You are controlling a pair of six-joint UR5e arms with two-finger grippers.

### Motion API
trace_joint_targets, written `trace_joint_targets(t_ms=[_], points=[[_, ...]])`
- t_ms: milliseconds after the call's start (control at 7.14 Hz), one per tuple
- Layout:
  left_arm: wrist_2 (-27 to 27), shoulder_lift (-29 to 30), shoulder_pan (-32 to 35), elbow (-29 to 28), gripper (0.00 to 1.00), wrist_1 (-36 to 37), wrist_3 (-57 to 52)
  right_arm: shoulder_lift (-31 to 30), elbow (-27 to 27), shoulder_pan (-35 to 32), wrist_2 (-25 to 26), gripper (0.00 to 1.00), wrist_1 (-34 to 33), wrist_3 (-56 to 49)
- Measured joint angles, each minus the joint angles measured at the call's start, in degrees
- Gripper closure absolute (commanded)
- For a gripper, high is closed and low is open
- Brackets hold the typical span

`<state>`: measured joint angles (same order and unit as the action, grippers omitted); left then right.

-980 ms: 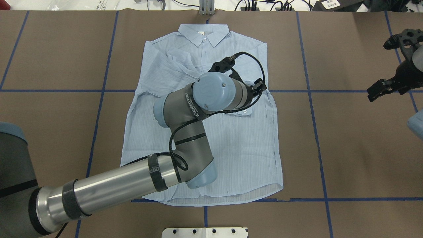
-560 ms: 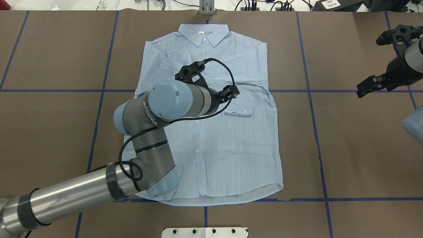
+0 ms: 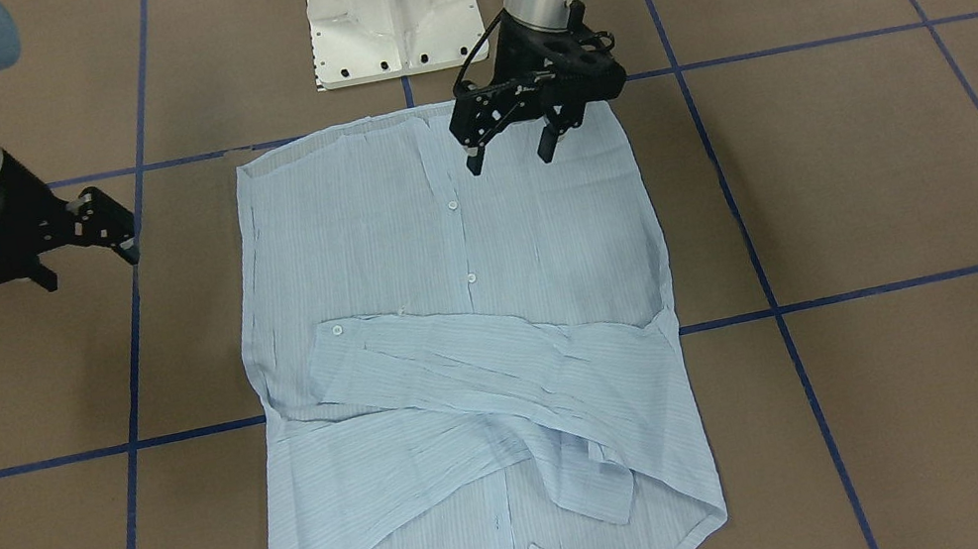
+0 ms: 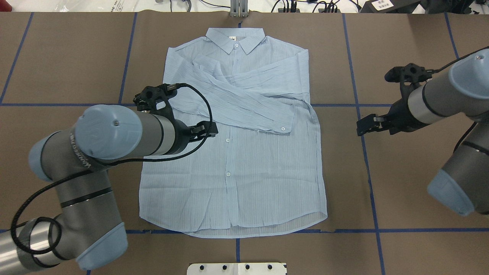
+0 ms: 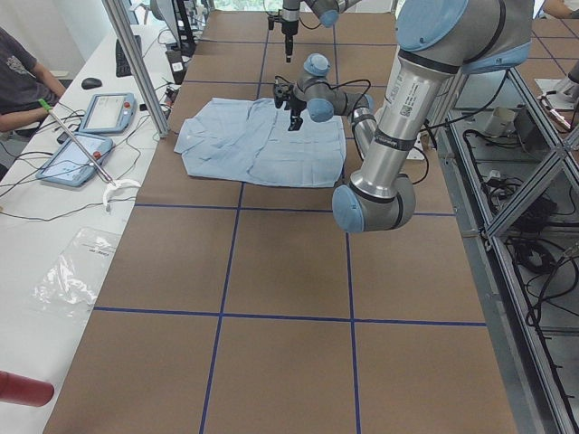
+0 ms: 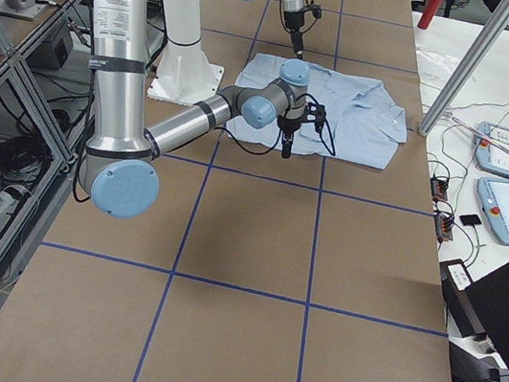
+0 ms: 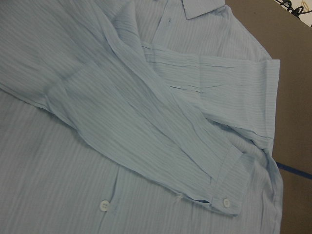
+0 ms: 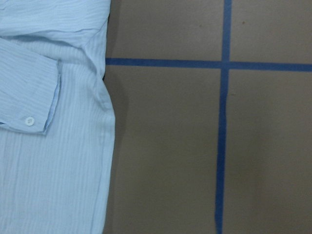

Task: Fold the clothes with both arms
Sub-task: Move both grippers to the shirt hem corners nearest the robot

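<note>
The big brown table point(image 4: 412, 183) has blue tape lines point(image 4: 359, 114) that cut it into squares. The light-blue shirt point(image 4: 259, 172) lies flat in the middle of it, front side up and buttoned; its long way runs from near the robot to far from it, with the hem near and the collar point(image 4: 235, 40) at the far end.

The left arm point(image 4: 110, 133) reaches in over the shirt's left side; the right arm point(image 4: 450, 91) reaches over bare table to the right of the shirt. The robot's white base point(image 4: 237, 268) sits at the near edge, just past the hem.

Both sleeves are folded across the chest; the top sleeve point(image 4: 237, 97) slants from the left shoulder down to the right, and its cuff has a small white button point(image 4: 283, 129).

The left pincer point(image 3: 510, 155) hangs above the shirt's left half with its fingers apart and holds nothing; the right pincer point(image 3: 88, 268) hangs over the table just beside the shirt's right edge, fingers apart too, not touching the cloth. Nothing lies on top of the shirt.
</note>
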<state>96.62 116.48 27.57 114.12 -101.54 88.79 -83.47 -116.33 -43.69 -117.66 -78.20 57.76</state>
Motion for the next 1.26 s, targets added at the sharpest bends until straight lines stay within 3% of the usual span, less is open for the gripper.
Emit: trace_joint_targets(t_ms=[560, 840, 1260], points=[[0.9, -8.7, -2.0, 6.9, 0.01, 1.8, 0.7, -0.4, -3.1, 19.7, 13.9, 0.00, 1.1, 17.5], [0.9, -9.8, -2.4, 8.4, 0.01, 1.7, 0.7, -0.3, -1.9, 25.1, 17.5, 0.15, 0.7, 19.5], [1.1, -9.5, -2.7, 9.3, 0.02, 1.7, 0.2, -0.2, 0.5, 26.9, 17.7, 0.39, 0.4, 19.7]])
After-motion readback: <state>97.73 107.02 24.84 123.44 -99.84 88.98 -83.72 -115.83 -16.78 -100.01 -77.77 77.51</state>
